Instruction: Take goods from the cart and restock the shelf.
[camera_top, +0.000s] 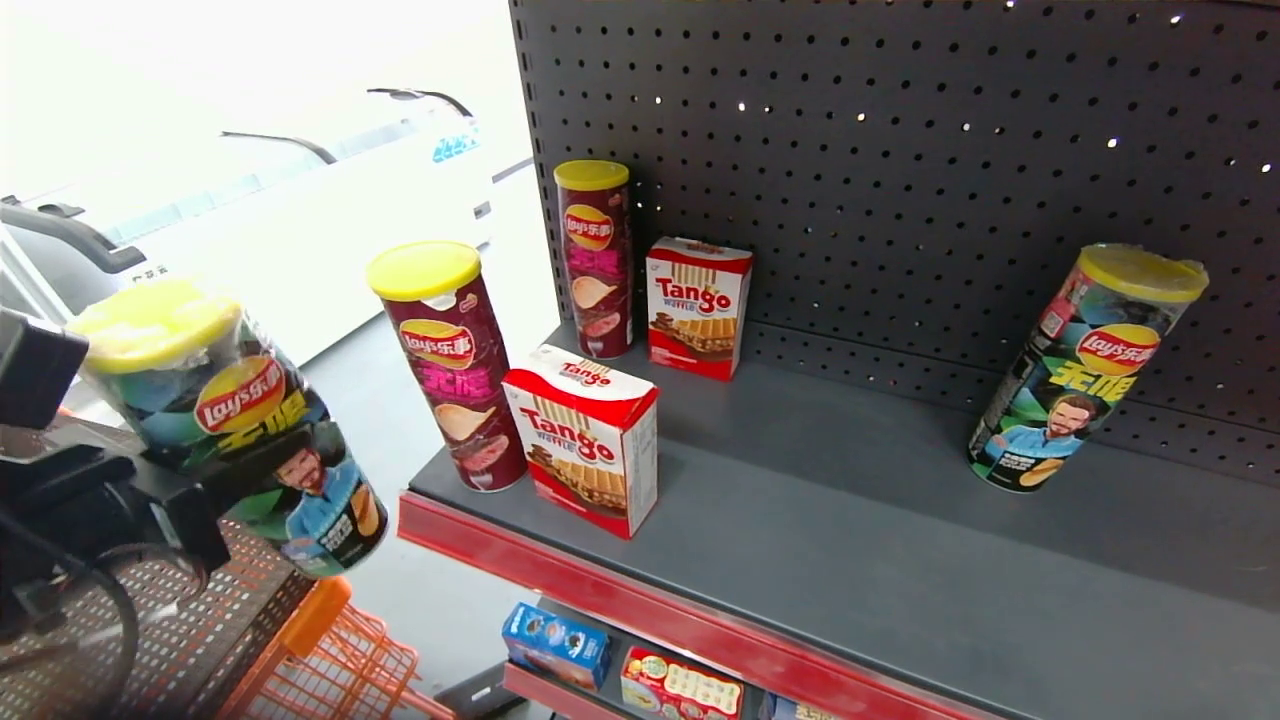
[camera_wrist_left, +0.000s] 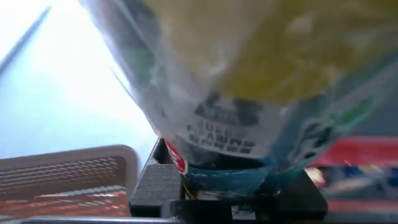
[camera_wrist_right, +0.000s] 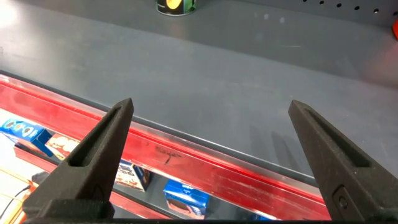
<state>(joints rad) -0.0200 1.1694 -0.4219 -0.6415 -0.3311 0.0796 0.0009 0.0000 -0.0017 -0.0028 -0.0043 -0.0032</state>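
Observation:
My left gripper (camera_top: 205, 485) is shut on a blue-green chips can (camera_top: 235, 420) with a yellow lid, held tilted above the orange cart (camera_top: 335, 650), left of the shelf. In the left wrist view the can (camera_wrist_left: 249, 93) sits between the fingers (camera_wrist_left: 155, 183), with the gripper (camera_wrist_left: 230, 183) closed around its middle. My right gripper (camera_wrist_right: 211, 106) stands open with nothing in it, over the front edge of the grey shelf board (camera_wrist_right: 249, 68). A matching blue-green can (camera_top: 1090, 365) stands at the shelf's back right, and its base (camera_wrist_right: 176, 5) shows in the right wrist view.
On the shelf's left stand two maroon chips cans (camera_top: 447, 365) (camera_top: 595, 255) and two red-and-white wafer boxes (camera_top: 590, 440) (camera_top: 698, 305). A red price strip (camera_top: 620, 590) runs along the front edge. Boxes (camera_top: 557, 645) sit on the lower shelf. The board's middle is bare.

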